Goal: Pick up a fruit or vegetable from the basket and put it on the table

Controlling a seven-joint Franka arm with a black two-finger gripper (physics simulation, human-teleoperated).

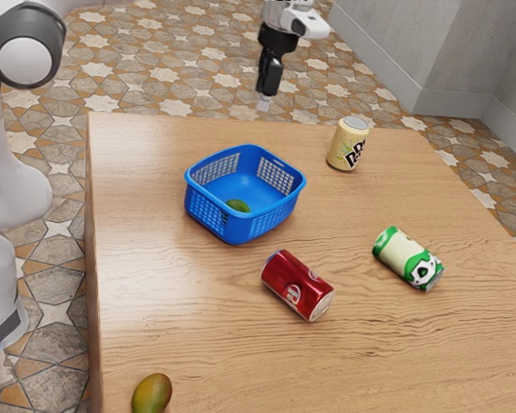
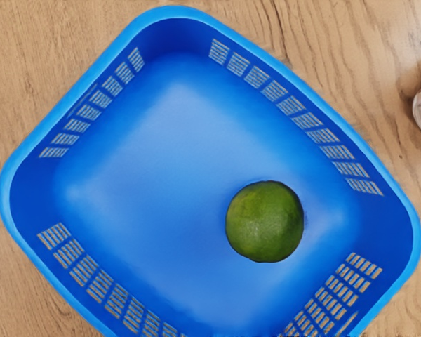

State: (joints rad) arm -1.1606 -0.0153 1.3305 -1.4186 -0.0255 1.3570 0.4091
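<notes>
Green fruit [image 2: 265, 221] sits inside the blue basket [image 1: 227, 229], off-centre on its floor. Gripper [image 1: 264, 103] is above the basket, not touching; can't tell if it's open or closed. Red can [image 1: 297, 286] near the basket, mango [image 1: 152, 394] well apart from it.

White arm [image 1: 13, 181] raised, black claw [image 1: 265, 101] in midair, pointing downward
</notes>
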